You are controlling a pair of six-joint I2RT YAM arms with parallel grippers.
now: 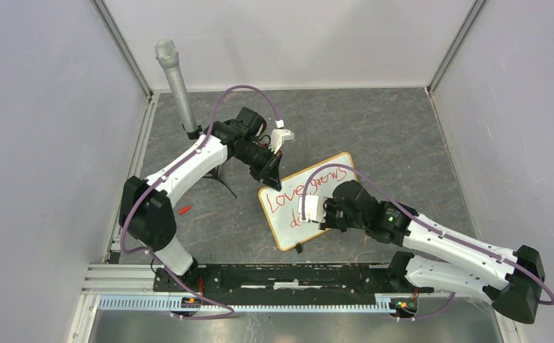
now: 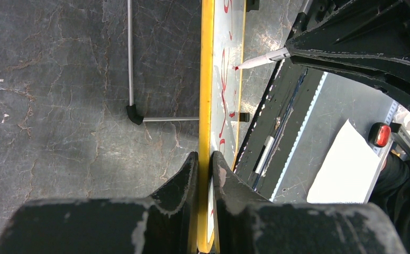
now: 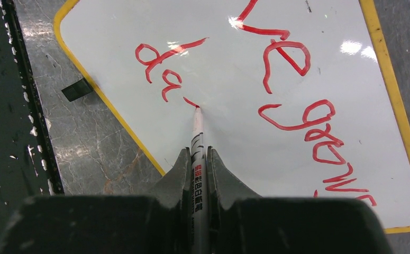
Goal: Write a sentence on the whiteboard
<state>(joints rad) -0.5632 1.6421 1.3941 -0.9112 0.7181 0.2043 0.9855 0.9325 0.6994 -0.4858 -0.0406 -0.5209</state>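
Observation:
The whiteboard point(image 1: 292, 227) with a thin yellowish frame lies tilted on the grey table, mid-front. Red cursive words point(image 1: 311, 187) read "Love grows" and, on a second line, "da" point(image 3: 163, 66). My left gripper point(image 1: 271, 175) is shut on the board's far edge point(image 2: 206, 106), seen edge-on in the left wrist view. My right gripper point(image 1: 315, 210) is shut on a white marker point(image 3: 198, 143) whose red tip touches the board just after "da". The marker tip also shows in the left wrist view point(image 2: 245, 64).
A grey microphone point(image 1: 175, 77) on a black stand rises at the back left. A small red cap point(image 1: 184, 209) lies on the table at the left. A black clip foot point(image 3: 76, 90) sticks out of the board's near edge. A black rail point(image 1: 281, 277) runs along the table front.

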